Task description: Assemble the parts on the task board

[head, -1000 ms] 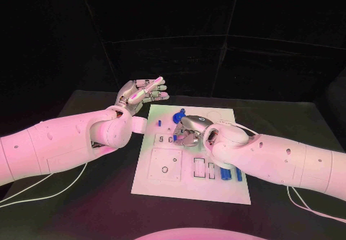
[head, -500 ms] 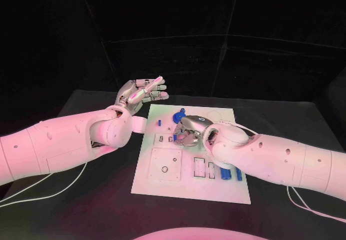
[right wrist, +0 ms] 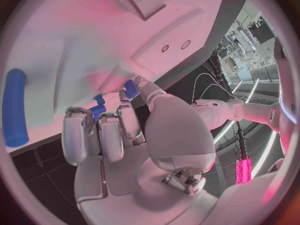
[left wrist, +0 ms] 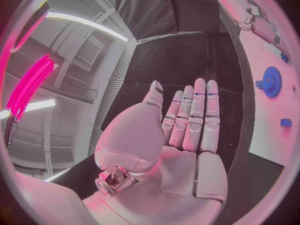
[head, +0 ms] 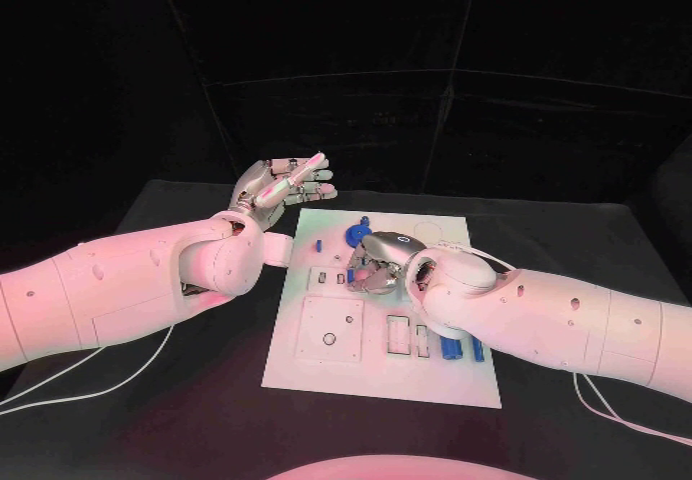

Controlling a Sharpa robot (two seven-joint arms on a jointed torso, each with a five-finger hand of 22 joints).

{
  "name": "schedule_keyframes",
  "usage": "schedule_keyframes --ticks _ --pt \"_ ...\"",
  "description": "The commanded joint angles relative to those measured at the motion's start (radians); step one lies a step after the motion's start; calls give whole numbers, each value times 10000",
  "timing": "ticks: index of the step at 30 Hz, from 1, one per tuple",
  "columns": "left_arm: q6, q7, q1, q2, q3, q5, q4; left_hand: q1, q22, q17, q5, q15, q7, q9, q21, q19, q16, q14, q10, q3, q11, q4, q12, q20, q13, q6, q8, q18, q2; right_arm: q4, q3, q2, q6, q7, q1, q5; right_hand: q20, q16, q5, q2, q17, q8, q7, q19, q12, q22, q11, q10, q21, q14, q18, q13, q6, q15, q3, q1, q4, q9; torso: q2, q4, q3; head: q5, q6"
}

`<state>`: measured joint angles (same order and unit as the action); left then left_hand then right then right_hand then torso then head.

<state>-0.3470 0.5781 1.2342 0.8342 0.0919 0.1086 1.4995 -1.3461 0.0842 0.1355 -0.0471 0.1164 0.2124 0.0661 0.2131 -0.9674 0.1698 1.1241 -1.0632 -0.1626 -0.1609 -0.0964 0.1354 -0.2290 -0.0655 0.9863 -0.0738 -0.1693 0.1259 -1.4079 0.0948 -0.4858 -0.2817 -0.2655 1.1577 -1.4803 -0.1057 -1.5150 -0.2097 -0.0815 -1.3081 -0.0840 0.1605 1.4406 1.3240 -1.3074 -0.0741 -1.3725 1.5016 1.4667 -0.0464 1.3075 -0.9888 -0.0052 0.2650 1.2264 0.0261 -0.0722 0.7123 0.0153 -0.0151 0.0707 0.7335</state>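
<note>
Nearest me on the black table (head: 173, 400) lies the flat white board (head: 378, 375), a smooth plate cut with rectangular and round recesses, with blue bar-shaped parts (head: 453, 348) lying near its right edge; I can read no writing on it. My right hand (head: 378, 268), smooth silver metal, rests knuckles-up on the middle of the board with its fingers (right wrist: 100, 135) curled down around a small blue part (right wrist: 128, 91), just in front of the round, toothed blue gear (head: 355, 234) at the board's far end. Farther off, past the board's far left corner, my left hand (head: 284, 181) is raised above the table, palm open, its fingers (left wrist: 197, 116) straight and side by side, holding nothing.
</note>
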Motion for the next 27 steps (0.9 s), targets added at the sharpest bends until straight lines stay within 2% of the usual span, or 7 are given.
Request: schedule_keyframes --ticks 1,9,16,19,23,26,27 --pt "71 69 19 5 -10 -40 15 17 -18 14 -53 0 5 -7 -5 -67 -19 95 -56 -25 10 43 -33 -17 -4 76 52 -151 69 -29 -2 10 -200 -24 15 -55 -77 48 50 -100 -1259 47 2 -4 -131 -939 -9 125 -46 748 58 -75 146 74 -149 -99 -46 15 0 -3 0 2 10" --pt "79 66 19 8 -10 -40 13 18 -19 15 -53 1 9 -8 -7 -70 -25 95 -56 -28 8 45 -40 -17 -3 77 55 -150 66 -60 -2 -6 -520 -50 15 -55 -118 122 161 -217 -1115 126 64 -132 -502 -775 -69 487 -132 712 19 -487 488 121 -646 -175 -268 23 2 -8 4 -4 12" --pt "105 -61 19 12 -9 -185 -24 23 9 118 -57 -85 -24 0 76 -287 57 399 -206 -49 59 70 -50 58 -13 191 39 -157 84 -344 -3 -287 -1386 173 13 -65 -196 227 122 -291 -923 147 186 -318 -769 -529 -177 807 -263 663 -38 -827 989 210 -1202 -28 -503 47 -8 -9 14 -1 -4" --pt "144 -297 18 30 -9 -499 -67 52 97 354 -64 -276 -107 21 297 -738 276 1048 -623 -99 198 72 50 254 -64 430 -18 -150 93 -654 -10 -645 -1623 794 18 175 -237 261 101 -310 -866 134 248 -383 -762 -442 -233 840 -313 649 -58 -868 1266 256 -1483 149 -619 58 -23 -14 16 5 -16" --pt "448 -995 18 89 -9 -1385 -176 114 382 997 -76 -781 -424 45 934 -1825 1026 2588 -1546 -218 604 45 320 734 -226 809 -114 -158 64 -1243 -32 -1411 -1541 2481 127 1346 -253 415 -172 -225 -587 -46 196 -901 -795 223 -205 949 -652 571 -216 -953 1198 245 -1732 352 -695 12 -51 -7 -5 -3 -73" --pt "672 -1655 19 94 -10 -2307 -389 117 728 1834 -106 -1217 -784 156 1629 -2768 2077 3767 -2382 -300 1005 36 594 1185 -463 1321 -316 -159 58 -1593 -174 -1991 -1237 3473 289 2682 -210 610 -275 -115 -256 -165 126 -1314 -948 744 -139 1153 -952 474 -334 -1148 1116 192 -1878 567 -661 0 -159 -35 13 25 -37" --pt "724 -1854 22 100 -10 -2553 -445 100 824 2110 -99 -1305 -866 195 1800 -2933 2402 3836 -2568 -320 1090 44 665 1285 -542 1443 -361 -152 53 -1705 -214 -2203 -1124 3721 382 3177 -200 698 -291 -66 -104 -194 127 -1428 -1040 893 -135 1243 -1038 431 -367 -1253 1090 184 -1886 652 -632 -2 -191 -54 23 46 -33"
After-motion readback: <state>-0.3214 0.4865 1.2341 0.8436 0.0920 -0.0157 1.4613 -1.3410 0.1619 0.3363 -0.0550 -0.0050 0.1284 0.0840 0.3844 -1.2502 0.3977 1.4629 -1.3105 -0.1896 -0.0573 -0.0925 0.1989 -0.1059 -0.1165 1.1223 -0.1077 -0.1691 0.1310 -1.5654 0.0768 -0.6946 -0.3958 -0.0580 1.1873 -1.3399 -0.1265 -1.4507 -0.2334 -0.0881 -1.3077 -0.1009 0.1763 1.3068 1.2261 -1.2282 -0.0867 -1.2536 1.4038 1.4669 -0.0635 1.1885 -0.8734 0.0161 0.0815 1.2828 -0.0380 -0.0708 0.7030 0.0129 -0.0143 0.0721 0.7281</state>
